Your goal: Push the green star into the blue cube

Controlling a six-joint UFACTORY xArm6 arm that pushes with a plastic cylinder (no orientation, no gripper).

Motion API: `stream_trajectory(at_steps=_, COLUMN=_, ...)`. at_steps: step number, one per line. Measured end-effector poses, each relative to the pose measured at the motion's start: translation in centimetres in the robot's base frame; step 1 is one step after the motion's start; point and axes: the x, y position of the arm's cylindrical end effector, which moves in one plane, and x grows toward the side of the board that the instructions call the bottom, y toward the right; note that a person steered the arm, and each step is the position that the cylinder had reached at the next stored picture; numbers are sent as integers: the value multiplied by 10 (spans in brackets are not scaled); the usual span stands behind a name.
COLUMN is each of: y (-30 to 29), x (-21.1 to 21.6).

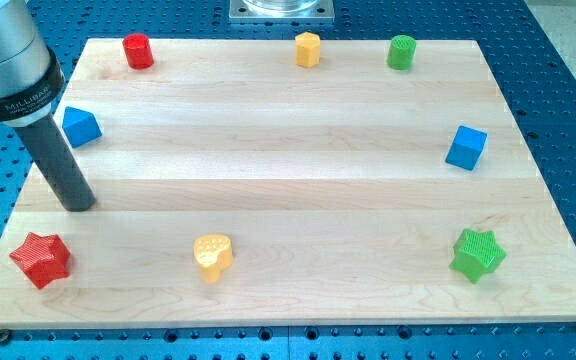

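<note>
Camera view, board: a pale wooden board with long grain bands, lying on a blue perforated metal surface.
Arm end: a smooth grey cylindrical housing at the view's top left, carrying a straight dark matte rod.
My tip: rests on the wood near the view's left edge, below the blue wedge-like block and above the red star, touching neither.
Fingers: there are none; the arm ends in the bare rod, so nothing is grasped or clenched.
Green star: a ribbed, glossy star-shaped block near the view's bottom right corner, well apart from my tip.
Blue cube: a smooth, slightly turned cube at the view's right edge, above the green star with bare wood between them.
Blue wedge-like block: angular, at the view's left, just beside the rod's shaft.
Red star: ribbed, at the view's bottom left corner.
Yellow heart: rounded lobes, along the view's bottom, left of centre.
Red cylinder: short and upright, at the view's top left.
Yellow block: faceted, perhaps hexagonal, at the view's top centre.
Green cylinder: upright, at the view's top right.
Metal mount: grey plate beyond the board's top edge.
</note>
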Motion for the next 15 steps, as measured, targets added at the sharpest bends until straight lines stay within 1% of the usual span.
stream_trajectory(at_steps=2, y=1, x=4)
stream_trajectory(at_steps=3, y=25, x=5)
stream_trajectory(at_steps=5, y=153, x=0)
stream_trajectory(at_steps=6, y=214, x=-18)
stream_trajectory(at_steps=7, y=247, x=-26)
stream_trajectory(at_steps=9, y=248, x=-22)
stream_trajectory(at_steps=10, y=283, x=-15)
stream_trajectory(at_steps=11, y=361, x=2)
stream_trajectory(at_steps=13, y=517, x=14)
stream_trajectory(at_steps=14, y=513, x=65)
stream_trajectory(at_steps=15, y=465, x=122)
